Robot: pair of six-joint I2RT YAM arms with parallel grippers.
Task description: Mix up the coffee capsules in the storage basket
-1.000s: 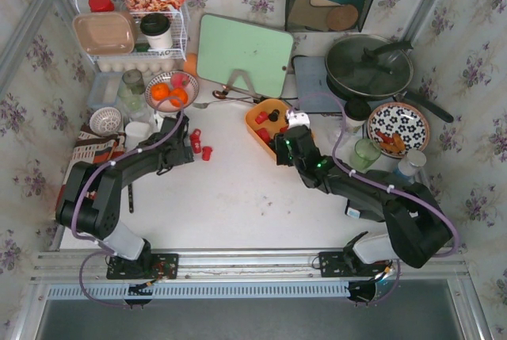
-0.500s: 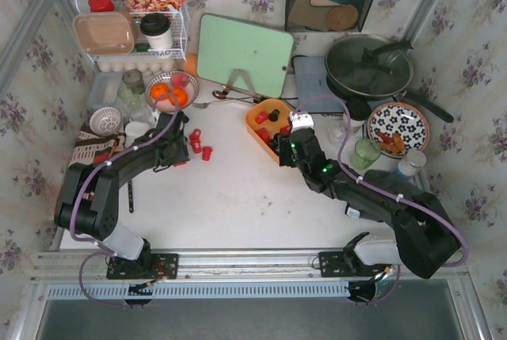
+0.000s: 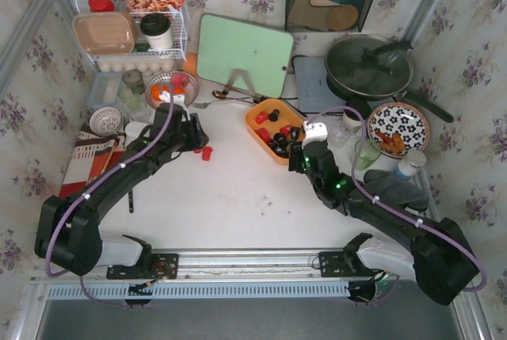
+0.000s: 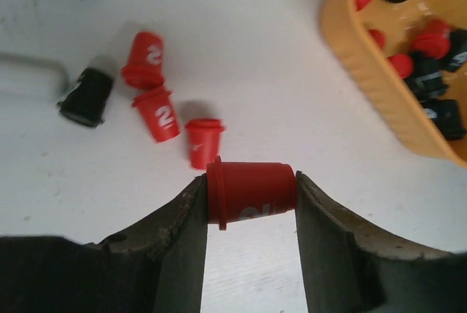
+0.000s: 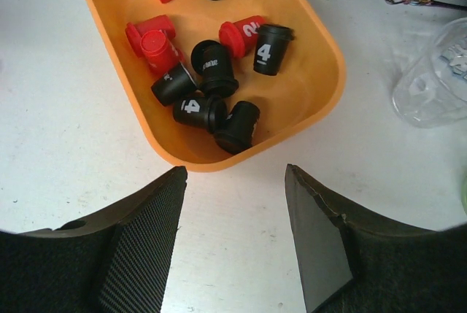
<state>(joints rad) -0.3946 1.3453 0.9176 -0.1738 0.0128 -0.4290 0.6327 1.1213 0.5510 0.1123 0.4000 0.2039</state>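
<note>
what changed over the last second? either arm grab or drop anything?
The left gripper reached further out and closed on a small red tapered plastic coffee capsule, which it now holds sideways between its fingers. The right gripper drew back from over the shallow orange plastic basket to just off its edge. Unchanged: the right jaws stay open and empty, and the basket has not moved.

The right pincer (image 5: 235, 174) hangs with its fingers apart and nothing between them, just off the near rim of the orange storage basket (image 5: 325, 72). Inside lie the coffee capsules (image 5: 214, 65), red and black jumbled together, several black ones touching. A clear glass (image 5: 434, 83) stands on the white table (image 5: 66, 123) to the right.
</note>
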